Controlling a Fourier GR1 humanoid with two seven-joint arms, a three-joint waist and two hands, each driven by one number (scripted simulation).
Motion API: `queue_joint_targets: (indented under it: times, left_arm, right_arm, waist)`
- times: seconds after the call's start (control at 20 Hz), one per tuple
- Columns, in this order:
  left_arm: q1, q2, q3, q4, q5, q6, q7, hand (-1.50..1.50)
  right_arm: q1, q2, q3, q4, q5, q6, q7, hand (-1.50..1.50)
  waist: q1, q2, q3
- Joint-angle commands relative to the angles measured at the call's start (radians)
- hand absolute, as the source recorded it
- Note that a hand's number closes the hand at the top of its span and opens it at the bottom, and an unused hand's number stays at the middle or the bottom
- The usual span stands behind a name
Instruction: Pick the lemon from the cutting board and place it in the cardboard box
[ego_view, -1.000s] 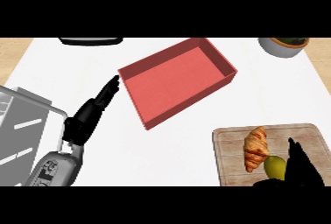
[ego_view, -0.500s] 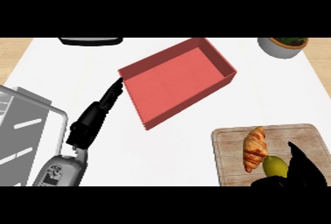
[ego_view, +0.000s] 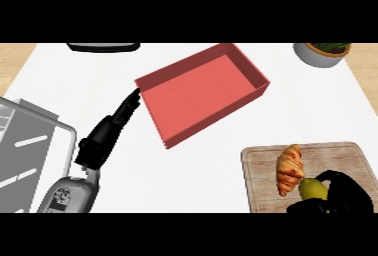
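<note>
A yellow-green lemon (ego_view: 311, 188) lies on the wooden cutting board (ego_view: 260, 161) at the lower right, just beside a croissant (ego_view: 289, 168). My right hand (ego_view: 350, 194) comes in from the lower edge and curls round the lemon from its right side and from below, hiding part of it. The box (ego_view: 201, 92) is a shallow red tray, open at the top, lying at an angle in the middle of the counter. My left hand (ego_view: 109, 133) stretches up with straight fingers, its tips at the box's left corner.
A grey wire rack (ego_view: 23, 146) fills the left edge. A potted plant in a pale pot (ego_view: 322, 53) stands at the top right. A dark object (ego_view: 103, 46) sits at the top edge, left of the box.
My right hand's fingers, straight beside the lemon before, have curled round it. My left hand has hardly moved, its tips still at the box's corner.
</note>
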Motion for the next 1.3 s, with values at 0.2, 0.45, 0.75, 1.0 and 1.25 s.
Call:
queue_joint_targets:
  times: [0.2,0.45,0.75,1.0,1.25]
  left_arm:
    - [-0.029,-0.002,-0.03,-0.011,0.006,-0.049,0.0,0.0]
    - [-0.058,-0.032,-0.052,0.036,-0.005,-0.047,-0.004,0.0]
    - [-0.004,-0.024,-0.016,-0.031,-0.012,-0.004,0.036,0.0]
    - [0.006,-0.026,0.009,-0.014,-0.024,0.009,0.01,0.0]
    - [-0.013,0.004,0.053,0.005,0.003,-0.032,0.0,0.0]
  right_arm:
    - [-0.157,-0.085,0.327,-0.084,0.08,0.122,-0.364,1.5]
    - [-0.338,-0.096,0.556,-0.15,0.125,0.166,-0.662,1.5]
    - [-0.461,-0.078,0.511,-0.18,0.088,0.137,-0.83,1.5]
    - [-0.352,-0.173,0.457,-0.498,-0.005,0.237,-0.848,1.5]
    - [-0.39,-0.117,0.308,-0.66,-0.194,0.362,-0.797,1.5]
  waist:
    - [0.111,0.013,0.016]
    - [0.114,0.02,0.016]
    - [0.02,0.007,0.016]
    - [-0.008,0.005,0.015]
    - [-0.007,0.007,0.015]
